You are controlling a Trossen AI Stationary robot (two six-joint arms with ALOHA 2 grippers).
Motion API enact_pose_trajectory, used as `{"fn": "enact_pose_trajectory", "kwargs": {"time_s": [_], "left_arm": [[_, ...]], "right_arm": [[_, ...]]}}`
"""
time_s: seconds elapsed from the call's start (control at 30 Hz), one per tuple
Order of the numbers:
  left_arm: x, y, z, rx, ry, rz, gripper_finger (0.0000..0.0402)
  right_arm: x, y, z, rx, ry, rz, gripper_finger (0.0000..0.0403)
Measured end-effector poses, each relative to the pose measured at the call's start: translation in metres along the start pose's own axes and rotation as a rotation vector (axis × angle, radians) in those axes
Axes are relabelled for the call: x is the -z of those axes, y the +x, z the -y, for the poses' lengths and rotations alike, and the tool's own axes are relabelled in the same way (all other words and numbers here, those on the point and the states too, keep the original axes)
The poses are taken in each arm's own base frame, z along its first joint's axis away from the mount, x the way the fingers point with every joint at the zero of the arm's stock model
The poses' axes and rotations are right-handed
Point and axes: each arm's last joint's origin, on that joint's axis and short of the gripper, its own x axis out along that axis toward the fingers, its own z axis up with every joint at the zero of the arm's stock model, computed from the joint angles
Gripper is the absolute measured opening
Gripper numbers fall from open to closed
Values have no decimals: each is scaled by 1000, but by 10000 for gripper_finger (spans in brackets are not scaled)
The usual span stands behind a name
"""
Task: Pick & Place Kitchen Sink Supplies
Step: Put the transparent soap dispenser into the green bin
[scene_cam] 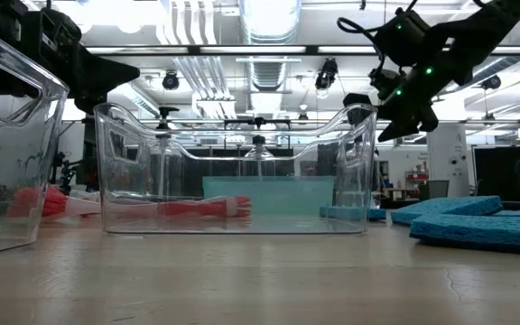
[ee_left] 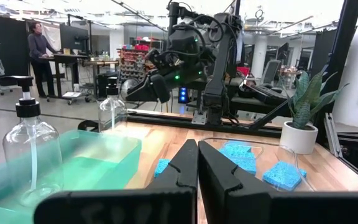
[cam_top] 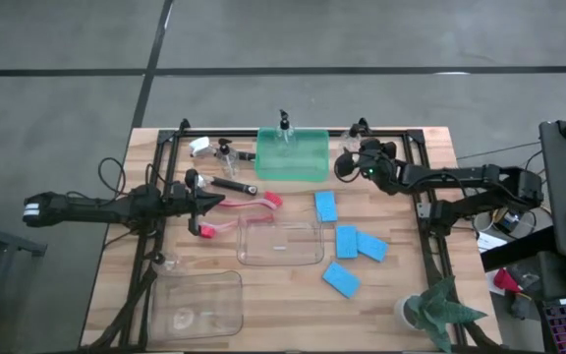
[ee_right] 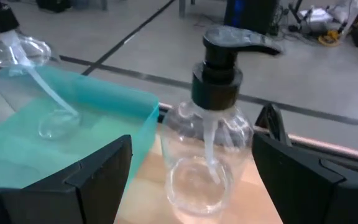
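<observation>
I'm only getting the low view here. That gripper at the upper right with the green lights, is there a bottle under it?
Observer: Yes. The right wrist view shows the right gripper open, with a clear pump bottle between its fingers, not yet gripped.
Operator: Where does that bottle stand?
Observer: On the table, just outside the green tray. Another pump bottle stands inside the tray.
Operator: And the left arm?
Observer: The left gripper is shut on nothing, on the table's left side near a red brush.
</observation>
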Motion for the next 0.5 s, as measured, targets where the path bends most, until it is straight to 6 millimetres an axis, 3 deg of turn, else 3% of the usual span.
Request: {"fn": "enact_pose_trajectory", "kwargs": {"time_s": [0.5], "left_arm": [[0, 0, 0, 0, 0, 0, 7]], "right_arm": [[-7, 23, 10, 70, -4, 46, 325]]}}
